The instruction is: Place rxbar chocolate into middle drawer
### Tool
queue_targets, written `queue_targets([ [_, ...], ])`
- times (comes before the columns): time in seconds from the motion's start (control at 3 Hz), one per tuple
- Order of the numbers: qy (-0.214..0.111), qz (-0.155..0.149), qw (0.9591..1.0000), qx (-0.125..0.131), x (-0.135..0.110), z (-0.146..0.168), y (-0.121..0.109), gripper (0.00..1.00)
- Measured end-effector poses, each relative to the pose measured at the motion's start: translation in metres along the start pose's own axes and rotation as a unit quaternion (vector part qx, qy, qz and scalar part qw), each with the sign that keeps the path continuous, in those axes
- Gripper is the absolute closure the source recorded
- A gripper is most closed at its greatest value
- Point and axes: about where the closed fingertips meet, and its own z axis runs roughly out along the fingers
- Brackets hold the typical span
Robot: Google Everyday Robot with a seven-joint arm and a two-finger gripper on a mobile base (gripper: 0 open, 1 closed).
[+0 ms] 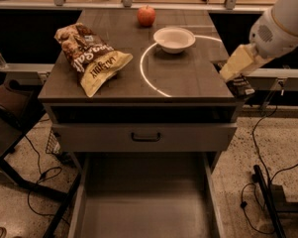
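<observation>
The rxbar chocolate (pixel 240 86), a small flat black-wrapped bar, hangs from my gripper (pixel 235 73) just past the right edge of the cabinet top, level with its front corner. The gripper's pale fingers (pixel 237 62) are shut on the bar's upper end. The arm comes in from the upper right. The middle drawer (pixel 143 209) stands pulled out below the cabinet front, with a smooth bare grey floor and thin pale side walls. The gripper is above and to the right of it.
On the cabinet top (pixel 188 78) lie a big brown-and-yellow chip bag (pixel 91 57) at the left, a white bowl (pixel 173 38) and a red apple (pixel 146 16) at the back. A shut drawer front with a dark handle (pixel 145 137) sits above the open drawer. Cables lie on the floor at both sides.
</observation>
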Motion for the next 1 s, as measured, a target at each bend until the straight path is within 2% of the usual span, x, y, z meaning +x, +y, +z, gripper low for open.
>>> queue_targets([
  [0.33,0.004,-0.031,0.9995,0.0,0.007,0.005,-0.003,1.0],
  [0.67,0.005,-0.033,0.9994,0.0,0.013,0.008,-0.001,1.0],
  [1.0,-0.006,-0.044,0.999,-0.006,0.05,0.011,0.001,1.0],
])
